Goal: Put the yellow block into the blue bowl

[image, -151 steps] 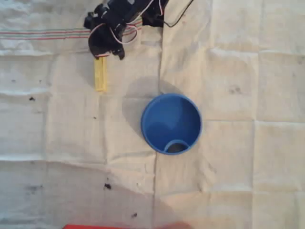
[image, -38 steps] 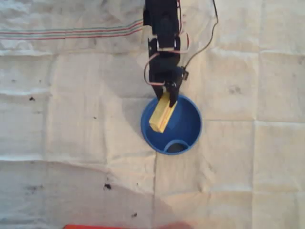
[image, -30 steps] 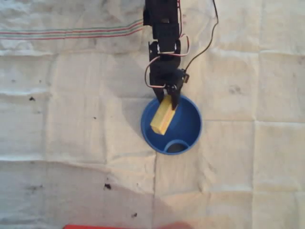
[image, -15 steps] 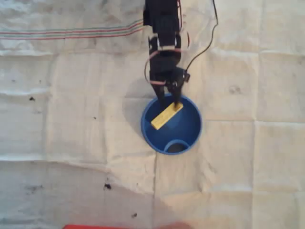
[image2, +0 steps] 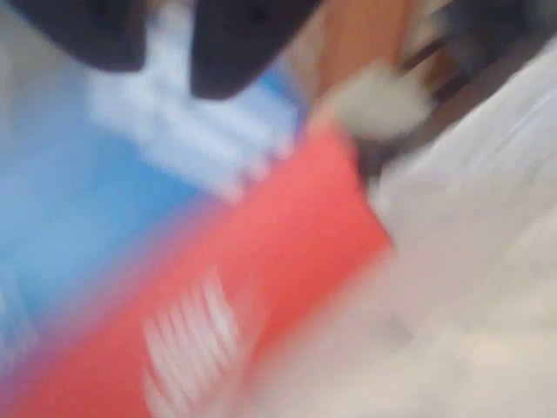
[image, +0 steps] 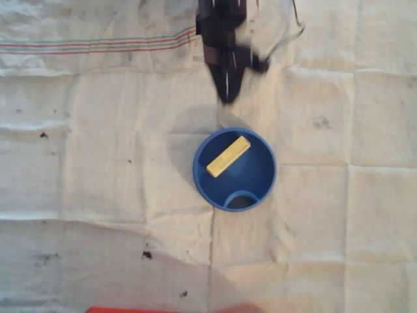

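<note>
Block (image: 229,156): lies slantwise inside bowl (image: 264,186) | Gripper (image: 227,91): blurred, just beyond far rim, opening unreadable | Advice: you lift clear without clipping the rim.

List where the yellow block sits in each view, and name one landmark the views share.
Overhead view: the yellow block lies slanted inside the blue bowl, just above and left of the bowl's middle, near the picture's centre.
Wrist view: too motion-blurred to pick the block out.
Shared landmark: the pale cloth under the bowl, probably the pale area at the right of the wrist view.
</note>
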`<state>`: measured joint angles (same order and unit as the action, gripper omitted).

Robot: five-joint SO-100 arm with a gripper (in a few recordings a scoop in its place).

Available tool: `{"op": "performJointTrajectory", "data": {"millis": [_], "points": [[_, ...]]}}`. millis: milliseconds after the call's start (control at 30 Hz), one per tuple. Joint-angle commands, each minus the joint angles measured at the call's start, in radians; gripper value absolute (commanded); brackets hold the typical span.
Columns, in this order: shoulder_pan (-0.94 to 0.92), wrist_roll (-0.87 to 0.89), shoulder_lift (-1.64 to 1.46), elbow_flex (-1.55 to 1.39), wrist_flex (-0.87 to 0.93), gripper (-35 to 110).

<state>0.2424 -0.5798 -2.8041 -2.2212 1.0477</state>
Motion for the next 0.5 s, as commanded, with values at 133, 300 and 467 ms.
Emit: {"op": "performJointTrajectory", "data": {"millis": [133,300,467], "points": [[0.023,0.374,-0.393,-0.235,0.006,0],[0.025,0.532,-0.535,-0.357,0.018,0],[0.029,0.543,-0.529,-0.428,0.005,0]]}}
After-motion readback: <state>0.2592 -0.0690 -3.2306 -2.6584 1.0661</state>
